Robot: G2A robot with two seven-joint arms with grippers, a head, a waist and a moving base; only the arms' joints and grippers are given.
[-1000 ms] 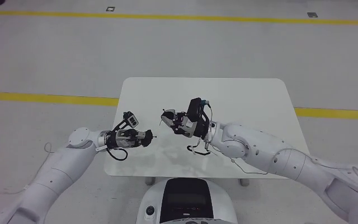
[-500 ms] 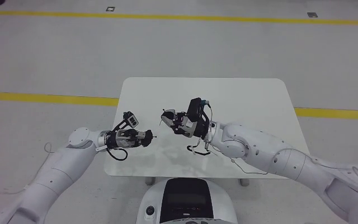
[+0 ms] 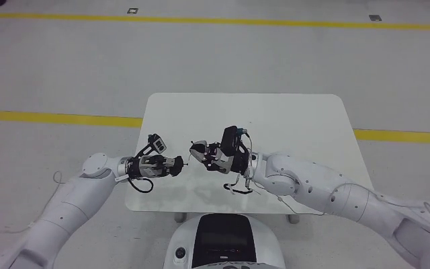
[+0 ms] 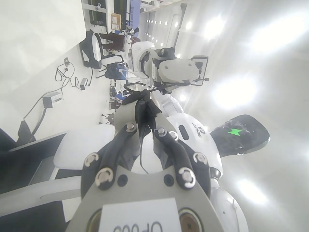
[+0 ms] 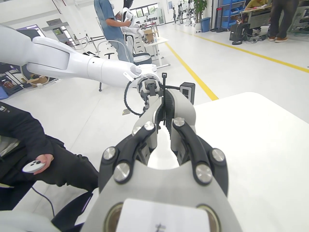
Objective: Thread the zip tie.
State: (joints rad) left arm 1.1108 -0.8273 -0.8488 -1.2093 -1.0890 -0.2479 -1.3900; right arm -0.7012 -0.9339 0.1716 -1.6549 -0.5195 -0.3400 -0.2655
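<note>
Zip tie (image 5: 164, 75) pinched by left hand (image 4: 143, 108) and right hand (image 5: 165, 98).

Item one: a black plastic zip tie (image 5: 164, 85), narrow and straight, not looped. It is clamped between the pads of the right gripper (image 5: 165, 102) and stands crosswise to the fingers. Its small square head (image 5: 164, 75) projects clear beyond the fingertips; the other end hangs free in the gap towards the palm.

Item two: a thin black strap (image 4: 141, 146), pinched at the fingertips of the left gripper (image 4: 144, 107), its loose tail trailing back towards the palm with a slight curve.

In the top view both are held in the air above the near left part of the white table (image 3: 302, 121), close together but apart.
</note>
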